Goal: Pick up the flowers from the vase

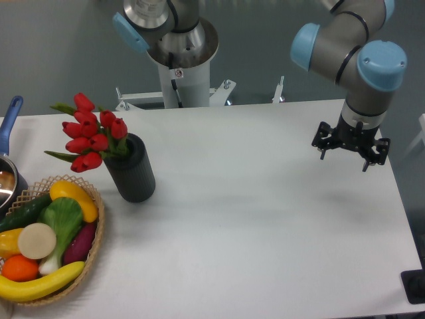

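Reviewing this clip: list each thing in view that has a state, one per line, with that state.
flowers: standing in the vase, leaning left, not held.
vase: upright on the table, near the basket.
pincer: above the table's right side, far from the flowers, holding nothing; open.
wicker basket: full of fruit and vegetables, at the table's left edge.
pot: at the left edge, mostly cut off.

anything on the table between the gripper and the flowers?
Nothing. In the fixed camera view the gripper hangs at the right, the flowers sit in the vase at the left, and only bare white table lies between.
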### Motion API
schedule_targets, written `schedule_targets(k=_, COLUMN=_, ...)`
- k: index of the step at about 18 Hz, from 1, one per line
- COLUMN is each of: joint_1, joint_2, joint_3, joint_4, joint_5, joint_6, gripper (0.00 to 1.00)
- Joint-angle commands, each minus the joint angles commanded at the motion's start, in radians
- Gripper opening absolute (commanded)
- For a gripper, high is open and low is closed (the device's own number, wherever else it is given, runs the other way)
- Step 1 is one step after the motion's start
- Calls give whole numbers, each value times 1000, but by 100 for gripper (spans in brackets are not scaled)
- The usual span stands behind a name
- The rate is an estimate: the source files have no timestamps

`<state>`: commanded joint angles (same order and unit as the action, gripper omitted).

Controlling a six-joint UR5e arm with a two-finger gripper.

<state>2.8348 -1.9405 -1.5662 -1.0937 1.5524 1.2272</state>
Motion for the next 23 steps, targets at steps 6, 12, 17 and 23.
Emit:
schedule_targets(k=6, joint_1=0, joint_2=0, joint_3=0, joint_4=-3, joint_5=-11, joint_6=0, gripper=100)
schedule_targets(k=12, joint_1=2, joint_2=55, joint_3=-107, joint_4=82, joint_5=-128, joint_6=2, gripper=100)
schedule_targets(k=17, joint_1=9, joint_2=181, joint_3=-320, joint_4=305, joint_5=-340, joint_6=2, gripper=100)
schedule_targets(k=23, joint_1=-17, joint_2=236, joint_3=-353, joint_4=307, joint_5=-604, joint_6=-2, gripper=100)
